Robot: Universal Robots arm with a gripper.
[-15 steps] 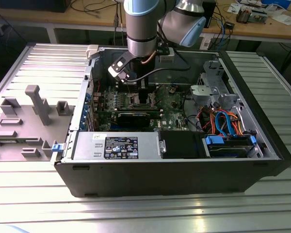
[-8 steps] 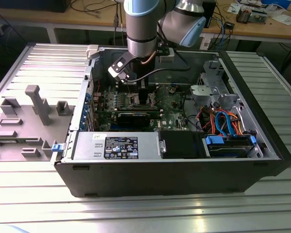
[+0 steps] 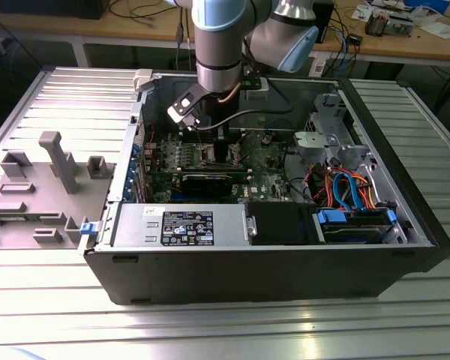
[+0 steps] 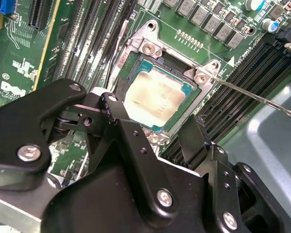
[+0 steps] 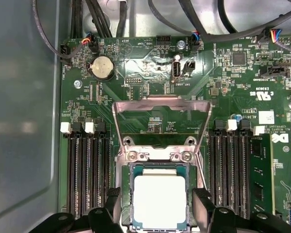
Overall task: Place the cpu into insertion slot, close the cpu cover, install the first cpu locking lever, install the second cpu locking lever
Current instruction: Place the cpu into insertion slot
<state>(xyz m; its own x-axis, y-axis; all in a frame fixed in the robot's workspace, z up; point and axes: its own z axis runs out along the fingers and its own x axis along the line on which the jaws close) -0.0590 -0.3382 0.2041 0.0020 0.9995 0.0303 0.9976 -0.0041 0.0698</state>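
Fingers (image 4: 128,141) black, closest to the lens in both wrist views. Gripper (image 5: 157,196) spread wide, nothing clamped between the pads. One fingertip sits on each side of the socket and neither touches the chip.

Cpu (image 5: 160,201) lies flat in the socket, silver-grey top up and square to the frame. In the second wrist view the cpu (image 4: 155,97) shows just beyond the fingertips, seated and uncovered.

Cover (image 5: 160,104) not closed. It stands raised on its hinge at the socket's far edge, with green board visible through its central opening.

Lever (image 4: 254,97): a thin metal rod running from a socket corner out over the memory slots. It is not latched.

Slots (image 5: 82,170) flank the socket on both sides. Coin cell (image 5: 103,67) sits beyond the cover, near the board's far edge.

Exterior view: arm (image 3: 221,45) reaches straight down into the open case (image 3: 247,270). Gripper low over the board, near the case's middle. Power supply (image 3: 180,225) lies along the near wall, well apart from the gripper. Case rests on a ribbed metal table (image 3: 60,315).
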